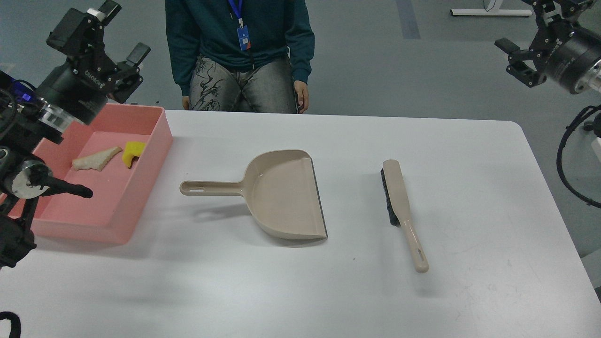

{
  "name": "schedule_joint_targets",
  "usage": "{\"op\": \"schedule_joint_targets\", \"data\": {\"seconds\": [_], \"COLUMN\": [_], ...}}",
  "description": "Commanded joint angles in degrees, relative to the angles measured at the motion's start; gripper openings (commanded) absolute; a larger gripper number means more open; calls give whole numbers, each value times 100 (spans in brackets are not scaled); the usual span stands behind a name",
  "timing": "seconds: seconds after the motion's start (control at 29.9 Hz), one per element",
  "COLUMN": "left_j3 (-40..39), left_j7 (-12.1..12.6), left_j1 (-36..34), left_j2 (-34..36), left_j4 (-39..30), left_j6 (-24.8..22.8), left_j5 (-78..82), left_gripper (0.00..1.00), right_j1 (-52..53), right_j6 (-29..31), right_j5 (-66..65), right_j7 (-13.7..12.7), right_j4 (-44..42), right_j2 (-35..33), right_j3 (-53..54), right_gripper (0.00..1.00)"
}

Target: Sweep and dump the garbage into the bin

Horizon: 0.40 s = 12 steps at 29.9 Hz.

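The pink bin (pixel 151 162) stands at the table's left edge. Both garbage scraps lie inside it: the off-white bread-like wedge (pixel 96 158) and the yellow sponge piece (pixel 133 151). The beige dustpan (pixel 286 192) lies empty at mid-table with its handle pointing left. The beige hand brush (pixel 399 206) lies to its right, bristles to the left. My left gripper (pixel 123 28) is open and empty, raised high above the bin's far end. My right gripper (pixel 519 23) is open and empty, raised at the top right, partly cut off by the view's edge.
A person (pixel 239 51) in a dark teal top and grey jeans stands just behind the table's far edge. The white table (pixel 328 291) ends at a rounded corner at the right. A patterned cloth shows at the far left.
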Motion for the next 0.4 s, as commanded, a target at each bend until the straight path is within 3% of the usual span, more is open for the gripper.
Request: {"op": "schedule_joint_targets", "data": {"seconds": [0.0,0.17,0.37], "left_j3": [279,806,886], "left_j7": [10,19,27], "left_j1": [-732,-1513,-1726], "left_j2": [-526,-1132,-1414], "left_j4": [1042,2280,2995], "left_j6": [0,0,0], "left_j5": [-392,-1375,-1975], "left_gripper": [97,97,98], "right_j1": [476,907,943], "right_j6": [0,-101,-119], "right_j5": [-8,0,9], "right_j7": [511,1074,1215], "right_j4": [-804,-1814,-2089], "right_j2": [590,1398,1760], "right_j3": [-3,-12,-30], "right_gripper": [92,94,95]}}
